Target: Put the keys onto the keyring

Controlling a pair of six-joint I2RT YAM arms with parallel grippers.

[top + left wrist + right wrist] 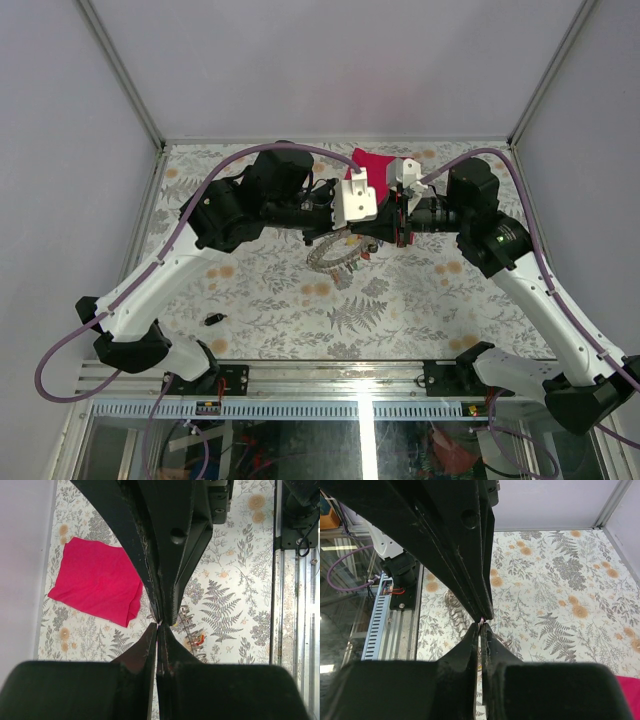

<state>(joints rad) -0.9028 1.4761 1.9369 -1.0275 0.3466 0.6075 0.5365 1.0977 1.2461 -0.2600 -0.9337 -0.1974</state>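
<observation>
Well, left pincer (159, 623) and right pincer (482, 623) were both clamped shut, tips close together.
Poised near the keyring (335, 255), probably for threading; what they held, I couldn't tell.

The top view looks down from the near edge; both wrist views sit close over the same table (260, 300).

This looks like a robotics lab test cell. Plain pale walls (320, 60) in an aluminium frame (118, 70) enclose a table with a floral cover (270, 300). The left arm (150, 280) and right arm (545, 300) are bolted to a metal rail (330, 372) at the near edge, beside a slotted cable duct (300, 408) and purple cables (55, 350).
</observation>
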